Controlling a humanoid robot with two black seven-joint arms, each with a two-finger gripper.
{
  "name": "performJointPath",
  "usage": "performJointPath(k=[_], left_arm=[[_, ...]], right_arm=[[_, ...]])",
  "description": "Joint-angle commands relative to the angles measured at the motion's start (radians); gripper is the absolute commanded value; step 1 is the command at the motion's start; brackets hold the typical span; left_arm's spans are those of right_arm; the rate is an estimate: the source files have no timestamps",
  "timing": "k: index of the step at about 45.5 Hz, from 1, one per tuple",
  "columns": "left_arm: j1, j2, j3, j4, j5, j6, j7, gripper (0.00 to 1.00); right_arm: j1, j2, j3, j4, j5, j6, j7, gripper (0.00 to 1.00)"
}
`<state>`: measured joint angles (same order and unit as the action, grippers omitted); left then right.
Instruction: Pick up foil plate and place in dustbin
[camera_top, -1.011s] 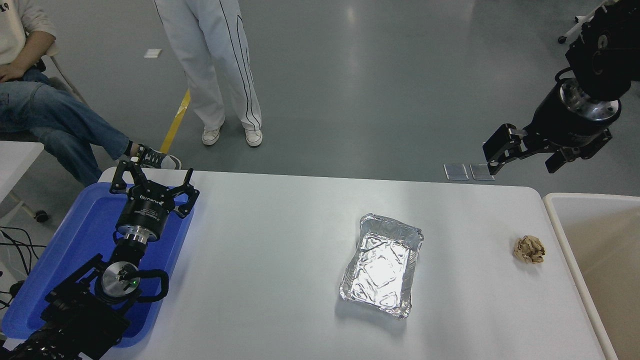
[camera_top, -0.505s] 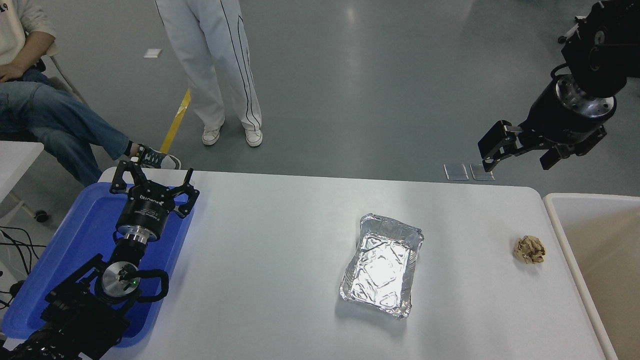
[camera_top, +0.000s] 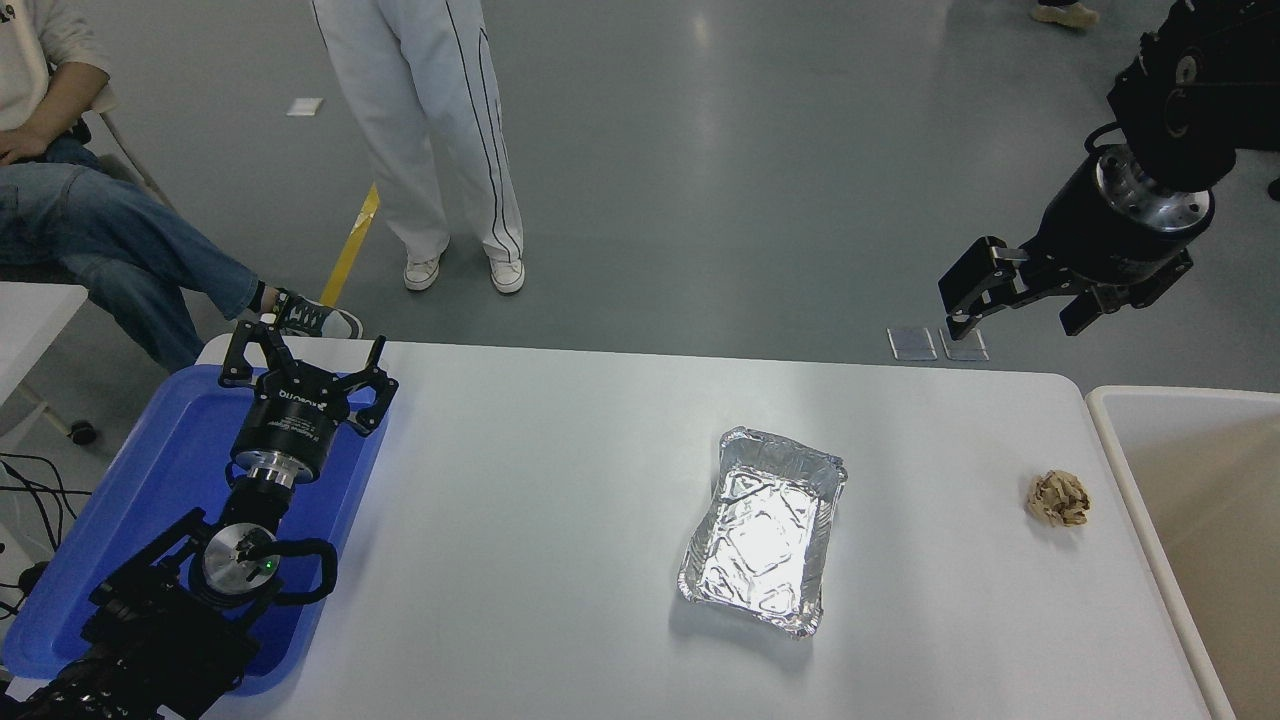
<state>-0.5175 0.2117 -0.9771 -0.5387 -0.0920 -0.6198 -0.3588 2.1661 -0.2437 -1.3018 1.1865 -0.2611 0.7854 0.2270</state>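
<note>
Near the table's middle, the foil plate (camera_top: 763, 532) looks light and crushable; the spread, empty right end effector (camera_top: 1010, 300) should pinch its rim.

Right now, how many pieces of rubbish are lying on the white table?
2. The foil plate lies open side up near the table's middle. The crumpled paper ball lies to its right, near the dustbin. None seems hidden.

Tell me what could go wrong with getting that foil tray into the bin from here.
The foil plate looks thin and crinkled, so the open right tool may crush it or slip off its rim. The paper ball lies between it and the dustbin, so a low carry could knock it.
</note>
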Motion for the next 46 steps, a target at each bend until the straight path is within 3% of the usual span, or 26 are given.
performJointPath(k=[1,9,46], left_arm=[[0.001,0.0,0.0,0.0,0.0,0.0,-0.002,1.0],[0.001,0.0,0.0,0.0,0.0,0.002,-0.002,1.0],[-0.001,0.0,0.0,-0.001,0.0,0.0,0.0,1.0]], right_arm=[[-0.019,0.003,0.059,0.001,0.003,0.0,0.002,1.0],[-0.08,0.084,0.082,0.01,0.006,0.0,0.002,1.0],[-0.2,0.135,0.147,-0.018,0.005,-0.008,0.0,1.0]])
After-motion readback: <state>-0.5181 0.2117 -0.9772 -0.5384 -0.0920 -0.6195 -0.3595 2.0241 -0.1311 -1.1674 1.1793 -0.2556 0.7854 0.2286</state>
